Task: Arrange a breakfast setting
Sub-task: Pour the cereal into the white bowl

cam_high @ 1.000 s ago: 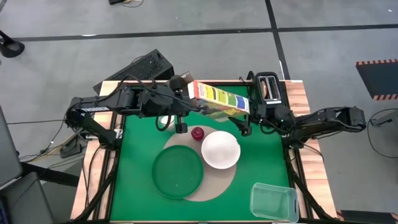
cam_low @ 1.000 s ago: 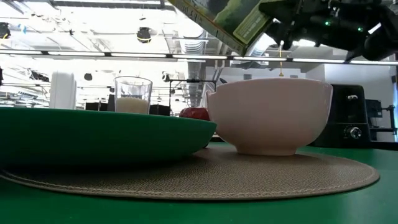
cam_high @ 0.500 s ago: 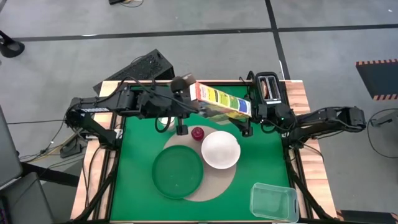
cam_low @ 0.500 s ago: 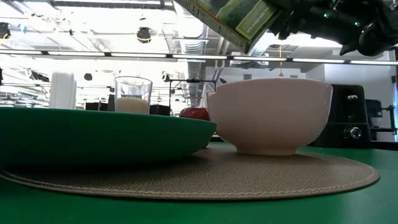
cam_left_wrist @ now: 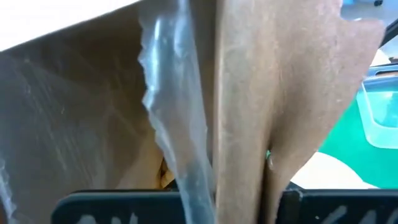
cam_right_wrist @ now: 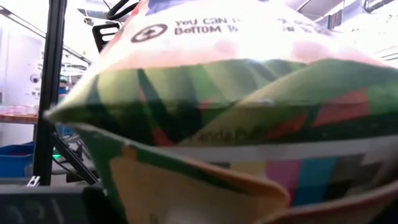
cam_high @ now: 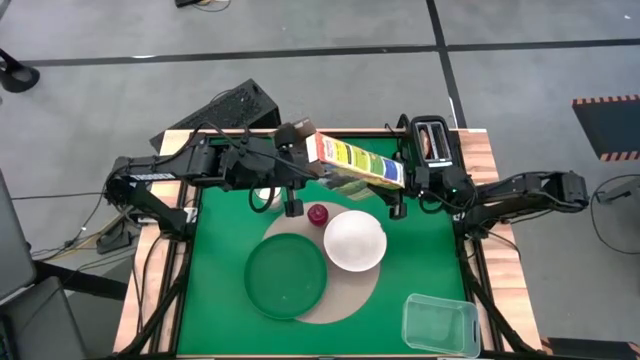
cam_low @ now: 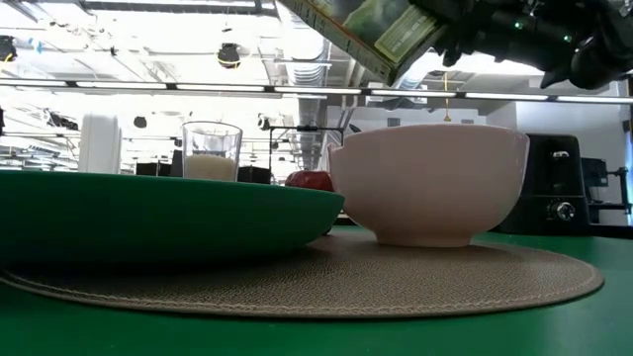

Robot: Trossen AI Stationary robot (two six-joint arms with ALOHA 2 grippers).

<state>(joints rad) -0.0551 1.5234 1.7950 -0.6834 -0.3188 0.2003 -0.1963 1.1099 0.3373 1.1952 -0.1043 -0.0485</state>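
High view: the cereal box [cam_high: 355, 165] is held in the air between both arms, behind the white bowl [cam_high: 354, 240], and since a second ago it has risen slightly and levelled toward horizontal. This suggests the pour into the bowl has not begun, and the box must next be tipped over it. The left gripper [cam_high: 300, 135] is at the box's open end; its wrist view shows the flaps and liner close against the camera. The right gripper [cam_high: 398, 185] is at the opposite end, closed against the box. The bowl and the green plate [cam_high: 286, 277] sit on the tan mat [cam_high: 345, 300]; the glass [cam_low: 211, 150] stands behind them.
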